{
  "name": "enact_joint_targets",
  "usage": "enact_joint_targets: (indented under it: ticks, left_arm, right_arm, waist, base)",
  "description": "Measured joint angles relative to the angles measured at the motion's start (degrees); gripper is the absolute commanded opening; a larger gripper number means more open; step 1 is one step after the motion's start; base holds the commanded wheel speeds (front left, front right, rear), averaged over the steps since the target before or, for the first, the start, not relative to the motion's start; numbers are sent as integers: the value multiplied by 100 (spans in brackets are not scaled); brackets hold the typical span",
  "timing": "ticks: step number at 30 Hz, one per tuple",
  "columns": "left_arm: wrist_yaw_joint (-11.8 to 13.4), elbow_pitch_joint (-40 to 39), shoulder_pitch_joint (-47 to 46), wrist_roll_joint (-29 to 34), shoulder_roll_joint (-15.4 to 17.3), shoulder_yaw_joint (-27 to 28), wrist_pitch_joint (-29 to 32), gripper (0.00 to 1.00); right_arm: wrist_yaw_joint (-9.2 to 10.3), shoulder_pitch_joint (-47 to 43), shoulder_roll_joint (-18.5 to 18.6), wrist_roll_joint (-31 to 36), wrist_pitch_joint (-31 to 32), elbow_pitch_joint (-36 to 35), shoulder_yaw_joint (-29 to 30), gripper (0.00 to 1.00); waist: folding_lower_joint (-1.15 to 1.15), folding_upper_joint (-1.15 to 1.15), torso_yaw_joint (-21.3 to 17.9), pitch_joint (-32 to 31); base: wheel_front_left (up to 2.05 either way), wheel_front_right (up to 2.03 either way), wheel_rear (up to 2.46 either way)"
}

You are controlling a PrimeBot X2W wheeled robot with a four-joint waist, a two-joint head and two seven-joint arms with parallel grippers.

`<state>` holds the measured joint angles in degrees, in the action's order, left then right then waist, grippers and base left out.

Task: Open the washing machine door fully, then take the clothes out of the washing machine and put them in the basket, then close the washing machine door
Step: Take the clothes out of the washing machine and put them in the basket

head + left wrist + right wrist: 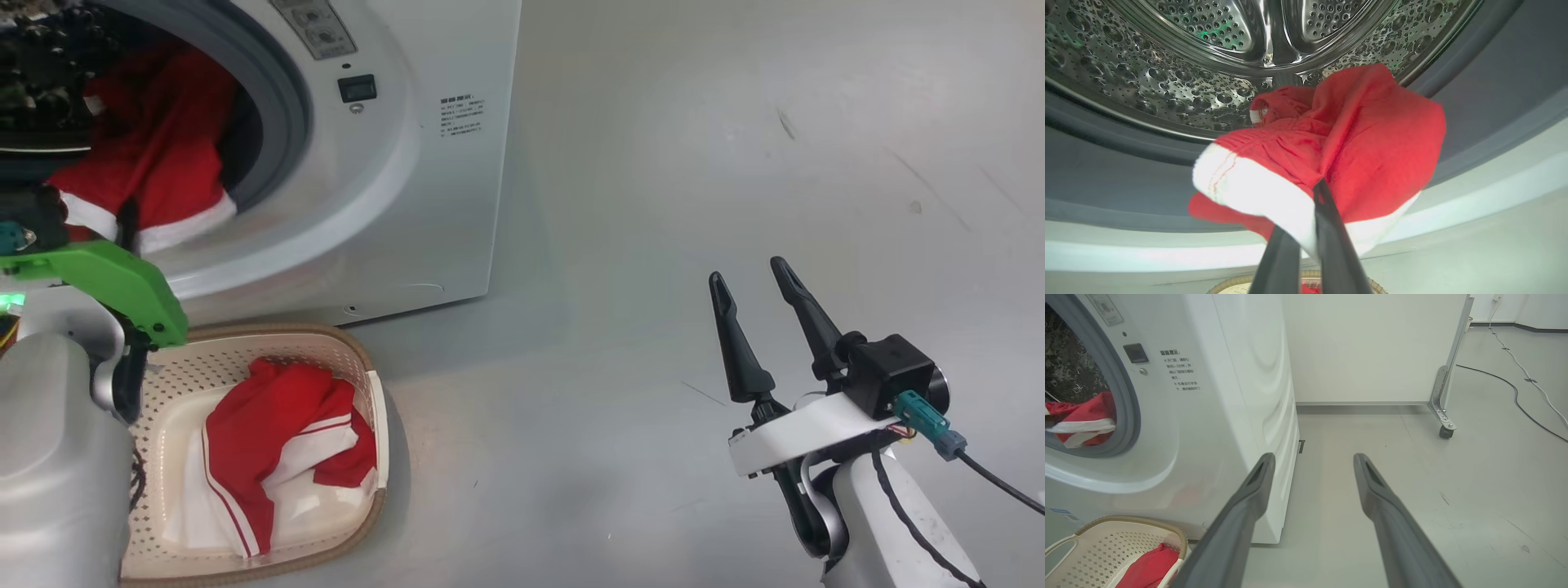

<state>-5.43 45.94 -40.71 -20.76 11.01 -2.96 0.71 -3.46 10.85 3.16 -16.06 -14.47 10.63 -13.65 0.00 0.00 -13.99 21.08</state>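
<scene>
The washing machine (pixel 441 204) stands with its mouth open; its door is out of view. A red garment with white trim (pixel 1372 143) hangs out of the steel drum (pixel 1167 81) over the grey rubber ring. My left gripper (pixel 1312 200) is shut on it near the white hem. In the head view this garment (pixel 163 155) droops from the opening, behind my green-bracketed left wrist. The cream basket (pixel 371 490) sits on the floor below the opening with red and white clothes (pixel 277 433) in it. My right gripper (pixel 747 271) hovers open and holds nothing over the floor to the right.
Bare grey floor (pixel 735 147) spreads to the right of the machine. A white wheeled panel (pixel 1443 396) stands behind, with cables (pixel 1515 388) trailing on the floor at the far right. The basket (pixel 1126 520) touches the machine's front base.
</scene>
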Motion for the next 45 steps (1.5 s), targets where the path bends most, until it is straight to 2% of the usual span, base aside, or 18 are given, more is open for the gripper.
enact_joint_targets:
  ticks: [5, 11, 24, 35, 45]
  left_arm:
    - [-45, 3, 269, -1, -56, -74, -275, 0]
    - [-97, -59, 476, -185, -297, -159, -505, 0]
    - [-144, -579, 1032, -171, -289, -327, -1369, 0]
    - [-146, -1216, 1355, -46, -271, -474, -1497, 0]
    - [-147, -2105, 1474, 115, -202, -453, -1515, 0]
  right_arm:
    - [-1, -134, 42, 2, 0, 83, 30, 100]
    - [-2, -338, 58, 2, 0, 87, 97, 100]
    - [-52, -621, 56, 1, 0, 94, 176, 100]
    - [-54, -704, 54, 1, 0, 94, 182, 100]
    - [-63, -795, 54, 1, 0, 78, 198, 100]
  waist:
    - [0, 0, 152, -310]
    - [0, 0, 354, -642]
    - [0, 0, 754, -1118]
    - [0, 0, 858, -1351]
    - [0, 0, 905, -1383]
  base:
    - [0, 0, 0]
    - [0, 0, 0]
    - [0, 0, 0]
    - [0, 0, 0]
    - [0, 0, 0]
